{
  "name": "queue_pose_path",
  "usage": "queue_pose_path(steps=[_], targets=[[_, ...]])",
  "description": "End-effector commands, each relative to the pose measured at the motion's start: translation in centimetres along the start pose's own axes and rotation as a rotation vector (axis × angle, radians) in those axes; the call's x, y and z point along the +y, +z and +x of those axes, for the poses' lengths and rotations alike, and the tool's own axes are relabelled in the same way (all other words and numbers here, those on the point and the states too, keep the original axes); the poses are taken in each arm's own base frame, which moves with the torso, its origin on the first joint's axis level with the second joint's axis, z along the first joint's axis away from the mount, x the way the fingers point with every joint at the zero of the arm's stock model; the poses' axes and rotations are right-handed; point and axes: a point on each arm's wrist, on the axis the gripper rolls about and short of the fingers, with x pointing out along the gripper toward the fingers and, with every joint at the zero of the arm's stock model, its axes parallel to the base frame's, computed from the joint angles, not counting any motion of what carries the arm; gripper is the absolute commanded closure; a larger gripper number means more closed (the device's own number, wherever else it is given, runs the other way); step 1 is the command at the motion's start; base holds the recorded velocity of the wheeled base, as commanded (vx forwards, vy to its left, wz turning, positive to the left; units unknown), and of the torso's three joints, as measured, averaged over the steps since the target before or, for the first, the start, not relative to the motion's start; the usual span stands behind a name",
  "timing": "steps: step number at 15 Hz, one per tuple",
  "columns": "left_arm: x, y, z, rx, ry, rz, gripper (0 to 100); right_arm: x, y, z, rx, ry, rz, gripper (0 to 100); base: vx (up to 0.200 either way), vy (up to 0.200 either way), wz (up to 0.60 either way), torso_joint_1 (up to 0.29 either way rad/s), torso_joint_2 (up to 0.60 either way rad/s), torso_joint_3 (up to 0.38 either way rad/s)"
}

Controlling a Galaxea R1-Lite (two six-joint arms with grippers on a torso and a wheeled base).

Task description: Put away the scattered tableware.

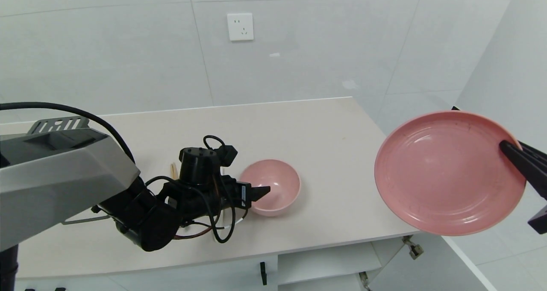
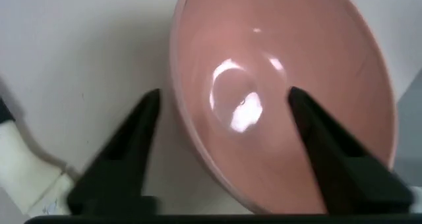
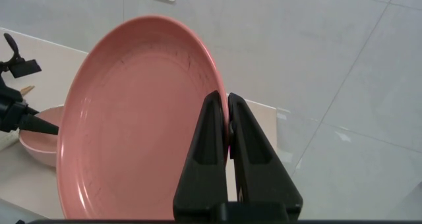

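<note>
The bowl [image 1: 277, 184] sits on the table [image 1: 324, 128], the left claw [image 2: 224, 95] spread astride its rim. The right claw [image 3: 221, 100] pinches the plate [image 1: 444, 171] by its rim, beyond the table's right end. Both seem light, stiff and slick, so rims suit.

You are looking at a pale counter [image 1: 324, 128] standing against a wall [image 1: 320, 47] of large light-grey tiles. A white socket [image 1: 240, 26] is sitting on that wall, above the counter's far edge. Under the near edge a white cabinet [image 1: 329, 263] is showing a black handle [image 1: 263, 273].
</note>
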Motion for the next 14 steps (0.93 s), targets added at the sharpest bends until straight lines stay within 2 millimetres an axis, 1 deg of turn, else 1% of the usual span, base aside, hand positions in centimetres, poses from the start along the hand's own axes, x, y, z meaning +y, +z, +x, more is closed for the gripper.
queue_pose_path(steps=[1,4,6,7,8,9,10,11,12,13,14], targets=[[-0.7,-0.2,-0.1,-0.001,0.009,-0.004,100,0.0,0.0,0.0,-0.002,0.001,-0.001,100,0.000,0.000,0.00,0.000,0.00,0.000],[-0.9,0.7,-1.0,-0.055,0.010,0.004,100,0.0,0.0,0.0,-0.002,0.002,-0.001,100,0.000,0.000,0.00,0.000,0.00,0.000],[-1.7,2.4,-3.0,-0.154,0.009,0.021,100,0.0,0.2,0.1,-0.012,0.001,-0.005,100,0.000,0.000,0.00,0.000,0.00,0.000],[-1.9,2.7,-3.5,-0.169,0.007,0.023,100,-0.1,0.2,0.1,-0.016,-0.002,-0.007,100,0.000,0.000,0.00,0.000,0.00,0.000],[-2.3,3.4,-4.7,-0.201,0.000,0.029,100,-0.1,0.3,0.1,-0.022,-0.002,-0.009,100,0.000,0.000,0.00,0.000,0.00,0.000],[-2.8,4.1,-6.6,-0.238,-0.006,0.035,100,-0.1,0.3,0.1,-0.022,-0.002,-0.009,100,0.000,0.000,0.00,0.000,0.00,0.000],[-3.0,4.3,-7.4,-0.254,-0.008,0.037,100,-0.1,0.4,0.0,-0.025,-0.003,-0.010,100,0.000,0.000,0.00,0.000,0.00,0.000],[-3.3,4.6,-9.4,-0.288,-0.012,0.041,100,-0.1,0.4,0.0,-0.027,-0.003,-0.011,100,0.000,0.000,0.00,0.000,0.00,0.000],[-3.3,4.6,-9.5,-0.290,-0.013,0.041,100,-0.1,0.4,0.0,-0.029,-0.004,-0.011,100,0.000,0.000,0.00,0.000,0.00,0.000],[-3.3,4.6,-11.7,-0.319,-0.002,0.040,100,0.0,0.5,-0.1,-0.032,-0.004,-0.011,100,0.000,0.000,0.00,0.000,0.00,0.000],[-3.0,4.2,-13.3,-0.329,0.013,0.038,100,-0.1,0.6,-0.1,-0.037,-0.006,-0.013,100,0.000,0.000,0.00,0.000,0.00,0.000]])
